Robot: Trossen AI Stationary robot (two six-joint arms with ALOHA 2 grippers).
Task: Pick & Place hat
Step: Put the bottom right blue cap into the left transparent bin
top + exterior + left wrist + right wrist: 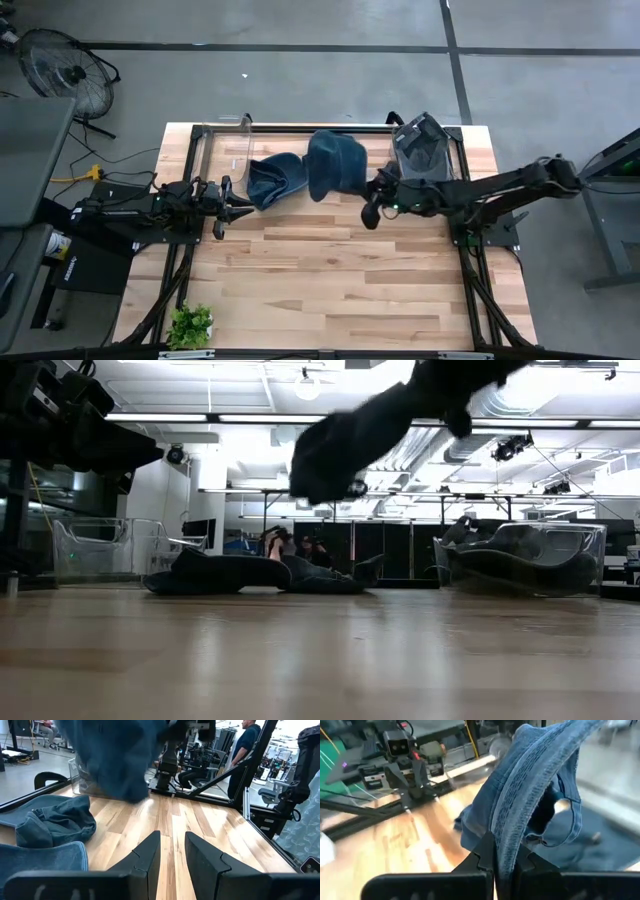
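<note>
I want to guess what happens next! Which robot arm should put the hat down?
The right one, probably. Its gripper is already pinched on the blue hat and holds it above the table, while the left gripper is open with nothing in it.

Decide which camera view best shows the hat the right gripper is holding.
The right wrist view: the right gripper pinches the denim hat up close. The high view shows only its top, the low view a dark hanging shape, the left wrist view a blur.

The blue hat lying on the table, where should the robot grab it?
Probably by its brim. The denim hat lies crumpled and flat, so the raised brim edge facing the open left gripper is a thin fold its fingers could close over, coming from that side.
</note>
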